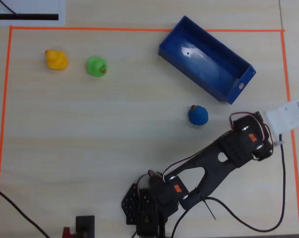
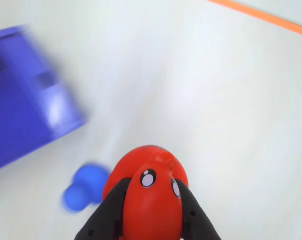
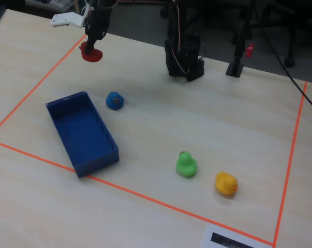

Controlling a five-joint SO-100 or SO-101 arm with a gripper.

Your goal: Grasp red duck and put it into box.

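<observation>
The pale wood-grain surface point(image 3: 207, 119) is ringed by a rectangle of orange tape point(image 3: 145, 196), and the blue, green and yellow ducks sit inside that outline. The box point(image 3: 83, 134), a long dark-blue bin with low walls, is the landmark here: in the fixed view it lies near the tape's near-left corner, angled, with nothing inside it. In the overhead view a small hole shows in the box's short end wall point(image 1: 241, 85).

The black arm point(image 1: 223, 158) reaches from its base past the box's short end; in the fixed view its tip hangs above the surface, beyond the far end of the box and well apart from it.

The claw point(image 2: 152, 220) is closed on the red duck point(image 2: 151, 195), its two dark fingers point(image 2: 108, 215) pressing either flank, the duck's face turned toward the wrist camera. The red duck is lifted clear of the surface, outside the box.

The blue duck point(image 3: 115, 100) sits on the surface beside the box's long side, near its far end. The green duck point(image 3: 186, 164) stands to the right of the box in the fixed view, well apart, and the yellow duck point(image 3: 226, 184) farther right still.
</observation>
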